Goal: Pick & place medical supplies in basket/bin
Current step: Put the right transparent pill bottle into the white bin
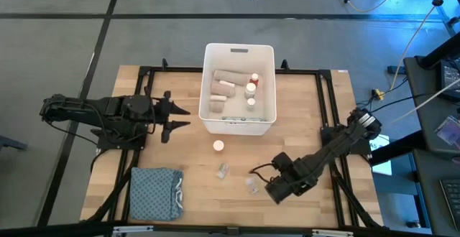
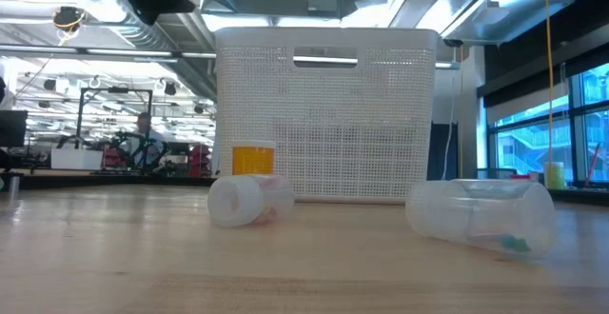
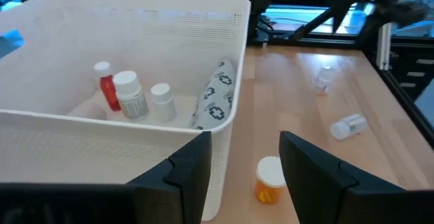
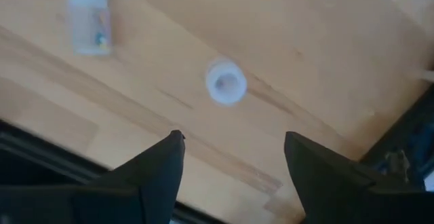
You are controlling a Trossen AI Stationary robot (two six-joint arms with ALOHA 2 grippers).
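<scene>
The white bin (image 1: 265,119) stands at the table's far middle and holds beige bandage rolls (image 1: 221,86), small bottles (image 3: 129,95) and a printed flat packet (image 3: 215,95). An orange bottle with a white cap (image 1: 218,146) stands on the table just in front of it. Two clear vials (image 1: 223,170) (image 1: 251,185) lie nearer the front edge. My right gripper (image 4: 234,156) hangs open, pointing down, just right of the second vial (image 4: 226,83). My left gripper (image 3: 244,163) waits open by the bin's left side.
A folded blue-grey cloth (image 1: 154,192) lies at the near left corner. Black frame rails (image 1: 327,100) run along the table's left and right sides. Bare wood lies between the vials and the cloth.
</scene>
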